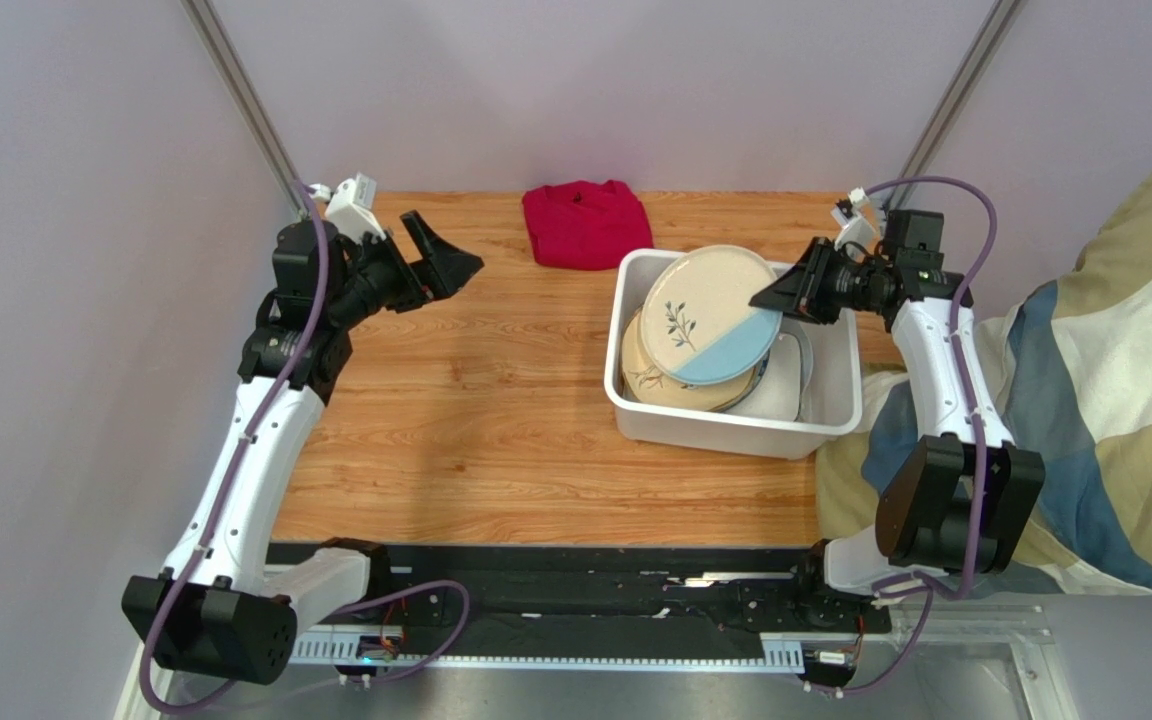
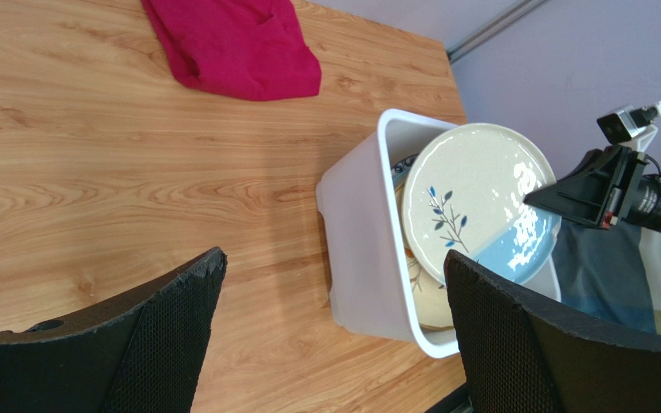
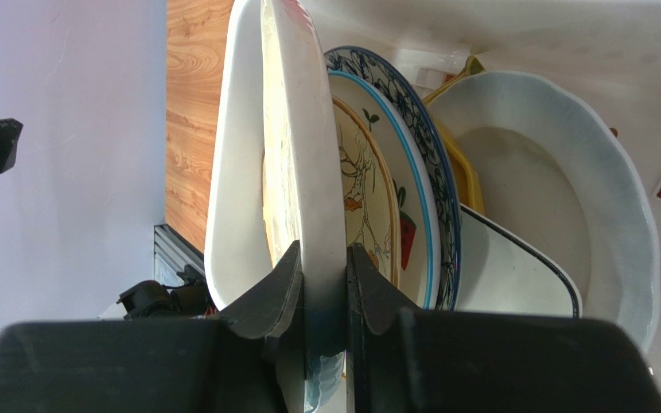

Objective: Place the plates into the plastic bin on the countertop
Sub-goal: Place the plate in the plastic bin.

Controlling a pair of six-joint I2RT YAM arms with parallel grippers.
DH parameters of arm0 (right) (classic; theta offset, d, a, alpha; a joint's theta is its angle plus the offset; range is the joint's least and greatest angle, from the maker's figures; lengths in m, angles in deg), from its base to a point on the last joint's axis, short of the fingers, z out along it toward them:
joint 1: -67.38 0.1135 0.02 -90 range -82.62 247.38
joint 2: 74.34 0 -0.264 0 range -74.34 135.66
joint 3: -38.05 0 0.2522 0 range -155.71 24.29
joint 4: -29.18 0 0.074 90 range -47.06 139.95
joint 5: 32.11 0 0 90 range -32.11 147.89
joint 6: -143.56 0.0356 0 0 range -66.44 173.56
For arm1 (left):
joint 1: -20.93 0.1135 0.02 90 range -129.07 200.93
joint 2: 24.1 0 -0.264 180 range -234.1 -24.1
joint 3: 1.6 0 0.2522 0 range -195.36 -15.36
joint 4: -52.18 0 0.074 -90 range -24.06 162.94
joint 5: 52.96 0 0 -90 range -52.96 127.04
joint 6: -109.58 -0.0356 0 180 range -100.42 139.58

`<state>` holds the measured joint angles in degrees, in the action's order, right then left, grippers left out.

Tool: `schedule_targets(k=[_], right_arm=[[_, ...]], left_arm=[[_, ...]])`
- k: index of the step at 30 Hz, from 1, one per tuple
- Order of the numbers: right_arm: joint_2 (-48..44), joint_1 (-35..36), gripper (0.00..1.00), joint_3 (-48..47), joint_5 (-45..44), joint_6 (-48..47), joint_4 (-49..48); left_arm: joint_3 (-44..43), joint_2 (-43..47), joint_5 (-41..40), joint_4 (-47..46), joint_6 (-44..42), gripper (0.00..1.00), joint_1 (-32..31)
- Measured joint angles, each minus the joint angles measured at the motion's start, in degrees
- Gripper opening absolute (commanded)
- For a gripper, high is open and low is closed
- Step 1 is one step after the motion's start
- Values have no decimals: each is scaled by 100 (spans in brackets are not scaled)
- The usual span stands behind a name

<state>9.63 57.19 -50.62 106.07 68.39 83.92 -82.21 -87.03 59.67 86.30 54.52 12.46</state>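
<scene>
Closest to me, the two arms sit bolted at the near edge of the worktop (image 1: 462,420), which is light brown wood. A bit further in, on the right side, the white bin (image 1: 717,431) stands on the wood, and the plates are in it. In the right wrist view I can see them packed side by side: a strawberry plate (image 3: 375,215), a plate with a blue flower rim (image 3: 433,172), a yellow plate (image 3: 469,176) peeking out behind it, a white plate with a dark edge (image 3: 506,275) and a big white wavy plate (image 3: 558,189). On top of them leans the cream and blue plate (image 1: 710,318) with a little leaf twig on it. It is tilted, with its high side poking up above the rim of the bin. My right end effector (image 3: 325,262) comes in over the right side of the bin and pinches the edge of this plate, one finger on each face. I cannot tell if the plate is resting on the ones under it. Across on the left, my left end effector (image 1: 447,258) hangs in the air over the far left part of the worktop, its fingers spread wide with nothing between them. At the far edge, in the middle, lies a folded red cloth (image 1: 585,222).
</scene>
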Motion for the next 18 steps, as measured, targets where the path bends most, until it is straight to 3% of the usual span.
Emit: schedule_targets(k=[11, 12, 13, 16, 18], right_arm=[[0, 417, 2, 323, -15, -164, 48], [-7, 417, 6, 341, -15, -164, 48], [-15, 417, 18, 358, -13, -164, 46], [-35, 426, 42, 382, -70, -188, 103], [-59, 479, 49, 385, -389, -278, 238]], left_arm=[[15, 28, 149, 94, -87, 100, 181], [15, 33, 151, 96, -92, 100, 186], [15, 37, 153, 101, -103, 100, 188], [15, 48, 170, 129, -151, 100, 190], [15, 48, 173, 160, -208, 100, 199]])
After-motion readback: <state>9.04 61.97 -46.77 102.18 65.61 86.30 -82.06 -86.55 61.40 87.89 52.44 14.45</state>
